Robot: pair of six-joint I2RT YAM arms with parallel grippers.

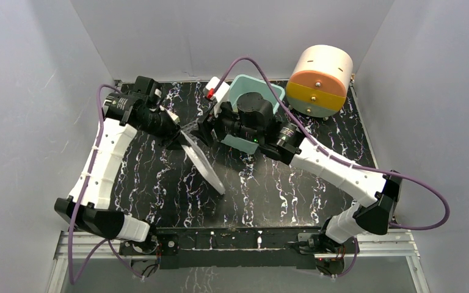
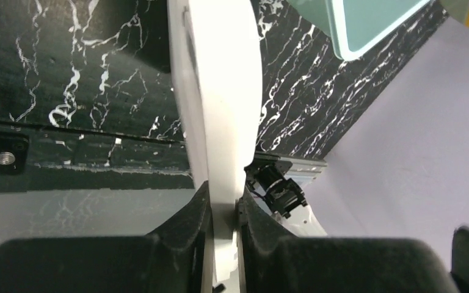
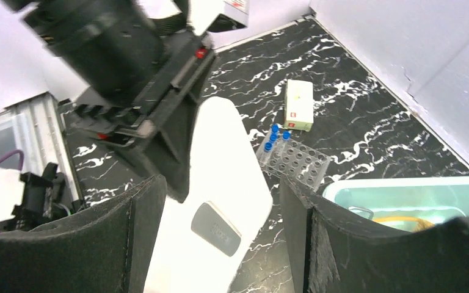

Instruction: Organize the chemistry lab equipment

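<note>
**A:** Left claw?
**B:** Clenched on the edge of a white lid, tilted over the table.
**A:** Right claw?
**B:** Released, with that lid beyond its fingertips and nothing gripped.
**A:** The lab things?
**B:** The rack with blue tubes stands just beside the bin. Tubing lies inside it.
**A:** A handover, then?
**B:** I'd judge so. Right should pinch the free end, clear of left's fingers. Left lets go only once that grip is firm, and the lid should stay off the rack.

Black white-veined marble tabletop, plain pale grey walls, even light
</note>
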